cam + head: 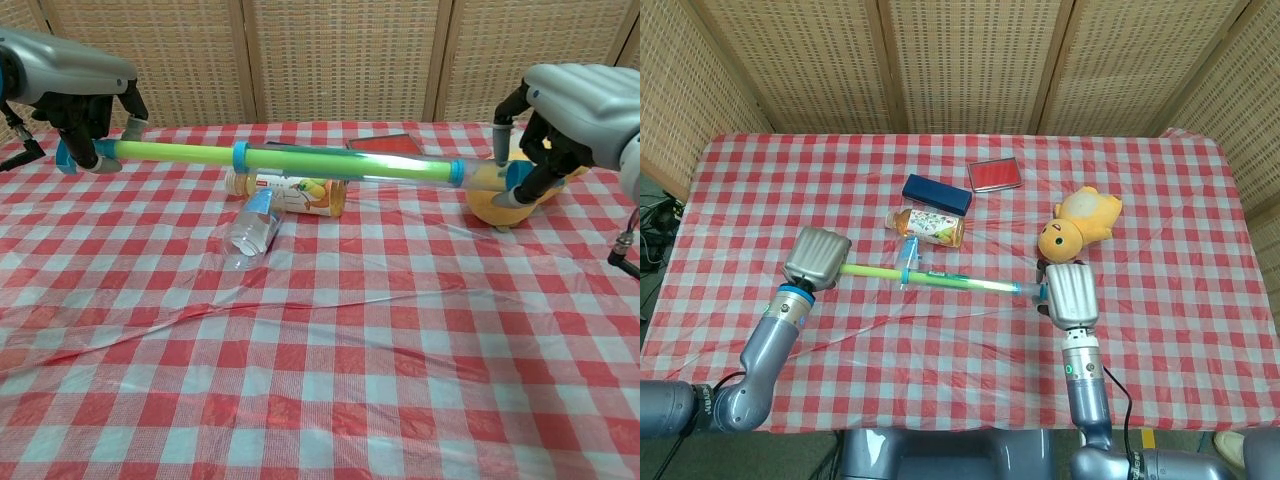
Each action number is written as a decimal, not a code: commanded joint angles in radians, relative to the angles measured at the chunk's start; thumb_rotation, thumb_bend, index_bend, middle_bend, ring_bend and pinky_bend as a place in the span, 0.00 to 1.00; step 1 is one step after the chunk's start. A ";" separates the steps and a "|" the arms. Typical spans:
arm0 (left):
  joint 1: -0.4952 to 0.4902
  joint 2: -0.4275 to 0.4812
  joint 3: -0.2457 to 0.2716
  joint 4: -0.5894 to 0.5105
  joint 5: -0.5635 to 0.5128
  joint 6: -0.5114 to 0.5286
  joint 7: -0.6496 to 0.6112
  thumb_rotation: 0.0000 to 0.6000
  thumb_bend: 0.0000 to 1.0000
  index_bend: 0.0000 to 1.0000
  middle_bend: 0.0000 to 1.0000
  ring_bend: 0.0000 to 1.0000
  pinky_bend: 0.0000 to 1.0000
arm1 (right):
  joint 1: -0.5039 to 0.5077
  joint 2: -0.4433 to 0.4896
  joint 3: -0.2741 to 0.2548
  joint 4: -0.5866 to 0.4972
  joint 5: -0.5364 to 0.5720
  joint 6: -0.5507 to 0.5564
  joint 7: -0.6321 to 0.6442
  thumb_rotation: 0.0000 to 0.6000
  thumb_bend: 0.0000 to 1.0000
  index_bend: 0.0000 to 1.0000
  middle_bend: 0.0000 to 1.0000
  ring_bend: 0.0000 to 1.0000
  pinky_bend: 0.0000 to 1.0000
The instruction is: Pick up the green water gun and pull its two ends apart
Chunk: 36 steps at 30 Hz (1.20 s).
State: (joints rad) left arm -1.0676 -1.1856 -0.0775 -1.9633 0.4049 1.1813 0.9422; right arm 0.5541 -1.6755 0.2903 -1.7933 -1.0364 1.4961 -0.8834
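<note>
The green water gun [300, 162] hangs level above the table, a clear tube with blue collars and a green plunger rod drawn out to the left. My left hand [85, 105] grips the rod's blue end. My right hand [560, 125] grips the tube's other end. In the head view the green water gun [940, 277] spans from my left hand [817, 258] to my right hand [1070, 295].
Under the gun lie a tea bottle [290, 190] and a clear empty bottle [250, 228]. A yellow plush toy [1080, 222] sits behind my right hand. A dark blue box [937, 193] and a red case [994, 173] lie farther back on the checked tablecloth [960, 370].
</note>
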 commanded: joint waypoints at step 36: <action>0.076 0.025 0.059 0.075 0.044 -0.049 -0.063 1.00 0.58 0.85 0.97 0.86 0.77 | -0.062 0.189 0.039 0.049 0.092 -0.012 0.115 1.00 0.35 0.71 1.00 1.00 0.63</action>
State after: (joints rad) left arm -0.9925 -1.1625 -0.0197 -1.8873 0.4495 1.1321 0.8786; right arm 0.4929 -1.4884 0.3277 -1.7457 -0.9457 1.4835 -0.7693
